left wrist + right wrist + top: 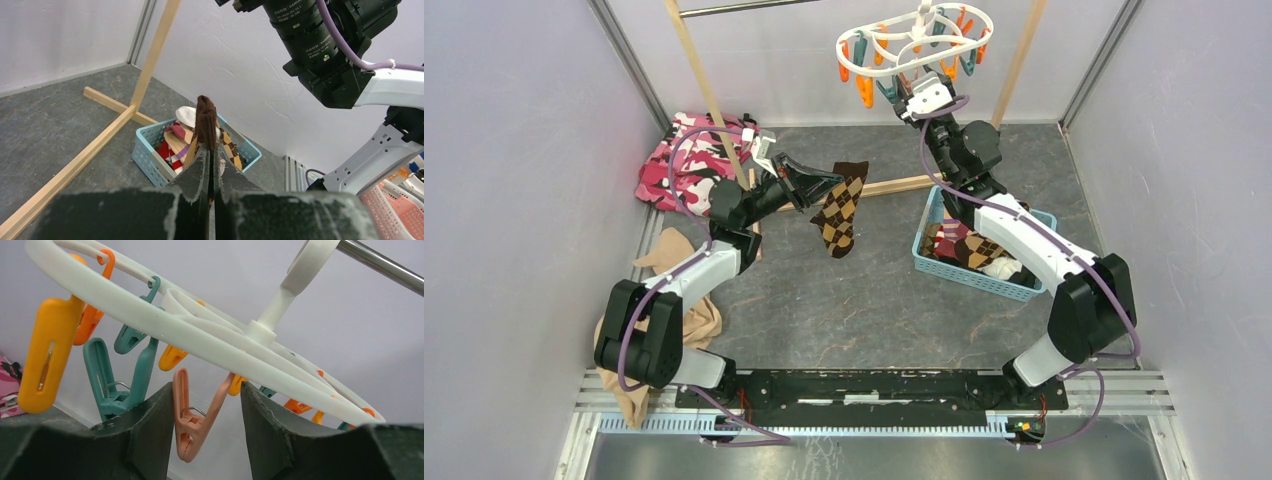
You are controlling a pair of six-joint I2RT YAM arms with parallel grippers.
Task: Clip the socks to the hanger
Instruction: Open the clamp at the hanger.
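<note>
The left fingers (210, 156) are pressed fully together on the cuff of a brown and tan argyle diamond sock (839, 208). They hold it in the air above the grey table (854, 300), and the rest of the sock hangs down free. In the left wrist view the sock's dark brown end stands up just past the fingertips.

The right fingers (921, 100) are raised to the white oval plastic drying hanger (914, 42), which hangs from a metal rod at the back. They are about half open. A salmon-pink clothespin (192, 425) dangles between them, and teal clothespins (107, 375) and orange clothespins (47, 355) hang to its left. The pin seems to hang free, though the close view does not settle whether either finger touches it.

Below the right arm a light blue plastic basket (1028, 291) sits on the table with more socks (976, 250) piled in it. A pink camouflage cloth (682, 165) lies at the back left beside the wooden rack frame (706, 95). A large tan garment (692, 322) lies by the left arm's base.
</note>
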